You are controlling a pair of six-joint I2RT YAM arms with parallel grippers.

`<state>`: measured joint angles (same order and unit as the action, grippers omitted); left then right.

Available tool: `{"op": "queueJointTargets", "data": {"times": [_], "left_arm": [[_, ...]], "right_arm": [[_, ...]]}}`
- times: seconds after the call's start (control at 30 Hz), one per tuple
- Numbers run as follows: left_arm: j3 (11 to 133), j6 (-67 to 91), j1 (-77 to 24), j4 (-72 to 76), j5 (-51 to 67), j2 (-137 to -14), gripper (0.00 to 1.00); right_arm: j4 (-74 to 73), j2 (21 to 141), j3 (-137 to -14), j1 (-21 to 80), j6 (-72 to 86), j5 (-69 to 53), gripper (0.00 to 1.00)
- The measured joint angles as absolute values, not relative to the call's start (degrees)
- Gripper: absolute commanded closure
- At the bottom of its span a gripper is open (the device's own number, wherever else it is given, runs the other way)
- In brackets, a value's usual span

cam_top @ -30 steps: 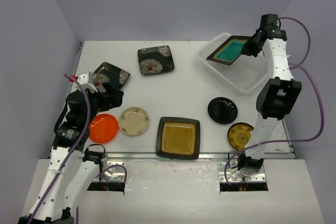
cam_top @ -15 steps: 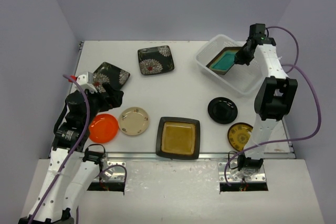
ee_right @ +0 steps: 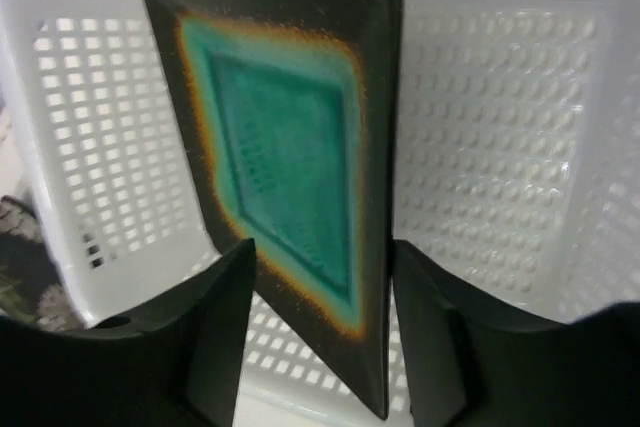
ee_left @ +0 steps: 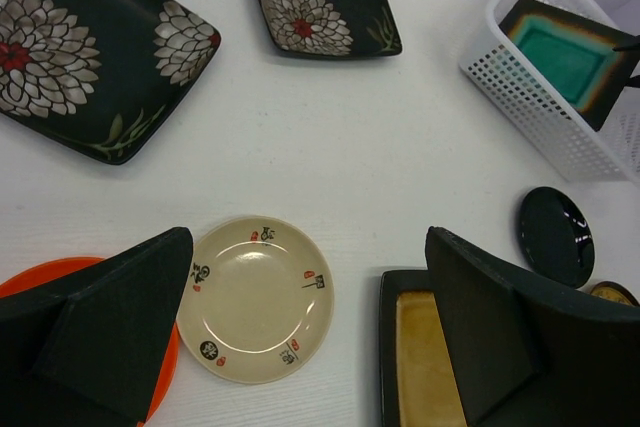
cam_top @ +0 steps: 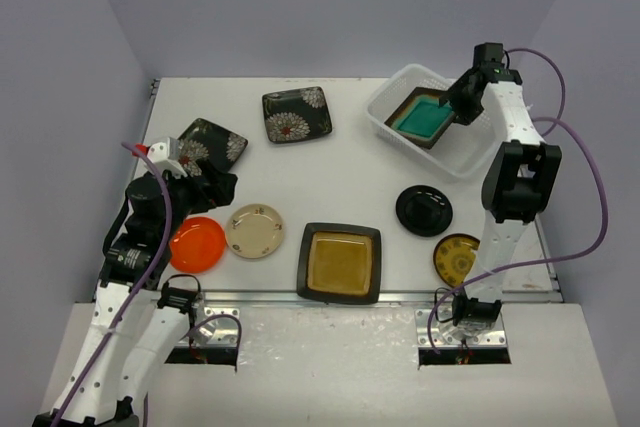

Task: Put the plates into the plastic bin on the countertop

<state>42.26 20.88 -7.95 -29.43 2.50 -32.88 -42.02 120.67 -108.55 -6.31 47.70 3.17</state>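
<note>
The square teal-centred plate (cam_top: pixel 420 117) leans tilted inside the white plastic bin (cam_top: pixel 473 154) at the back right of the countertop (cam_top: pixel 350 172). In the right wrist view this teal plate (ee_right: pixel 290 147) stands on its corner between the fingers of my right gripper (ee_right: pixel 322 245), which is open, with a gap at the left finger. My left gripper (ee_left: pixel 308 237) hangs wide open and holds nothing, above the cream plate (ee_left: pixel 255 297) and the amber-centred square plate (ee_left: pixel 420 352). On the countertop lie two black floral plates (cam_top: pixel 297 113) (cam_top: pixel 211 145), an orange plate (cam_top: pixel 196 244), a black round plate (cam_top: pixel 424 209) and a yellow-patterned dark plate (cam_top: pixel 458 259).
Purple walls close in the countertop on three sides. A metal rail (cam_top: pixel 330 299) runs along its front edge. The right arm (cam_top: pixel 520 177) reaches up the right side, over the yellow-patterned plate.
</note>
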Motion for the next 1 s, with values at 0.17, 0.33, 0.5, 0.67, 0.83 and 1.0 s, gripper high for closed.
{"op": "queueJointTargets", "data": {"times": [0.17,0.33,0.5,0.67,0.83,1.0], "left_arm": [[42.3,20.9,-8.2,-29.4,2.6,-33.0,0.0],[42.3,20.9,-8.3,-29.4,2.6,-33.1,0.0],[42.3,20.9,-8.3,-29.4,2.6,-33.1,0.0],[42.3,20.9,-8.3,-29.3,2.7,-33.6,0.0],[42.3,20.9,-8.3,-29.3,2.8,-34.2,0.0],[42.3,20.9,-8.3,-29.3,2.8,-34.6,0.0]], "right_arm": [[-41.6,121.7,-108.8,-6.4,46.4,3.1,0.01],[-39.3,118.4,-106.0,-6.2,43.9,2.1,0.01],[-35.5,109.7,-97.8,-5.6,39.3,0.5,0.01],[-31.8,104.6,-97.0,-3.5,27.1,-2.8,0.01],[-34.6,105.5,-107.4,-1.4,15.6,-6.1,0.01],[-37.6,103.4,-109.6,-1.7,7.4,-7.7,0.01]]}}
